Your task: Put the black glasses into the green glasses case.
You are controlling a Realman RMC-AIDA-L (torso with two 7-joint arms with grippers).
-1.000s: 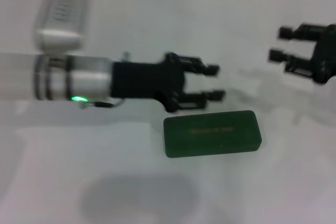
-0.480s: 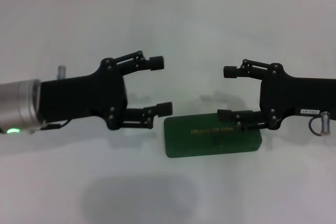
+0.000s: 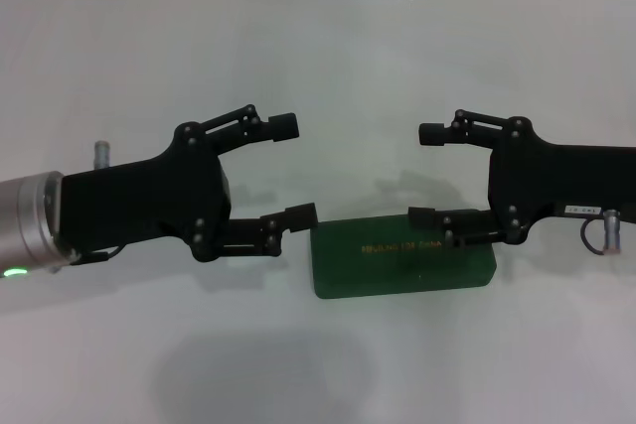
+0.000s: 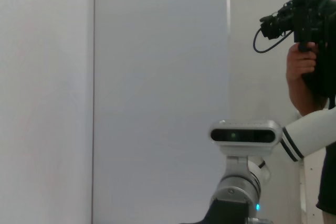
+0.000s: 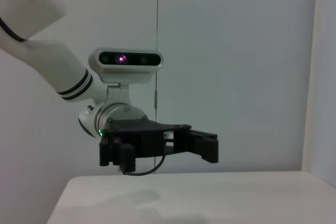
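Green glasses case [image 3: 403, 256] shut, flat on surface [image 3: 348, 37] near centre. Black glasses nowhere in view. Left gripper [image 3: 293, 169] and right gripper [image 3: 424, 173] both spread apart, empty, facing each other above case. Your risk: near fingers clip lid, shove case.

head cam looking forward and down at white table [image 3: 328, 47], both arms close below me. left wrist cam facing level across room, seeing right arm's wrist camera [image 4: 244, 135] near, person's hand [image 4: 300, 61] farther back. right wrist cam looking level over table edge at left gripper [image 5: 202, 145], also in head view.
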